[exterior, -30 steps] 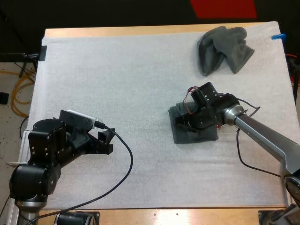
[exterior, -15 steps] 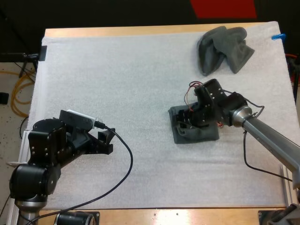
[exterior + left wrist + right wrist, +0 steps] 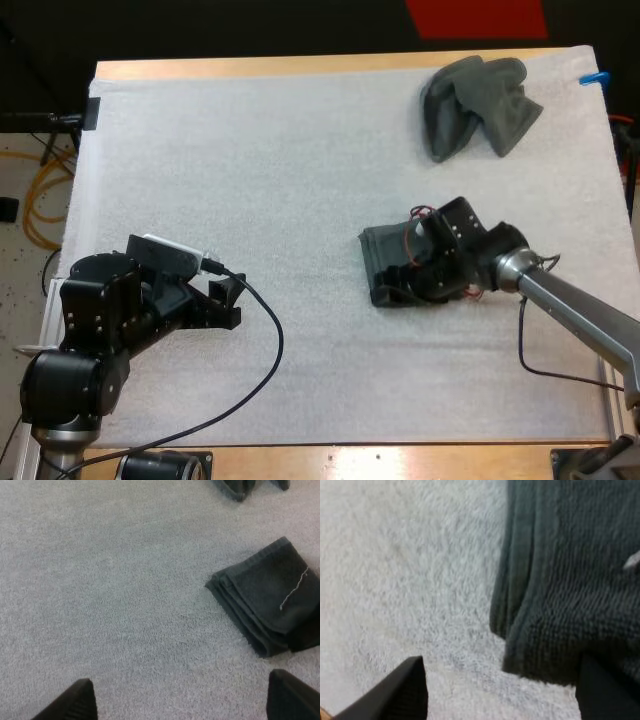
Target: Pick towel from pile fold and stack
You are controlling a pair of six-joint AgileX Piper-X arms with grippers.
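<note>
A folded dark grey-green towel [image 3: 385,250] lies flat on the white mat [image 3: 250,170], right of centre. My right gripper [image 3: 400,285] is low over the towel's near edge. Its fingers stand apart, one finger [image 3: 405,690] over bare mat and the other at the towel's [image 3: 570,570] edge, so it is open. A crumpled towel [image 3: 478,105] sits at the far right. My left gripper [image 3: 225,300] rests open at the near left, far from both towels. From the left wrist, the folded towel [image 3: 265,595] lies ahead, beyond the open gripper [image 3: 180,680].
The mat's wide middle and left are bare [image 3: 250,170]. The wooden table edge [image 3: 300,65] runs along the far side. Cables and floor lie beyond the table's left edge.
My right gripper has slid from the top of the folded towel to its near edge at about the same height. The left arm and both towels have stayed put.
</note>
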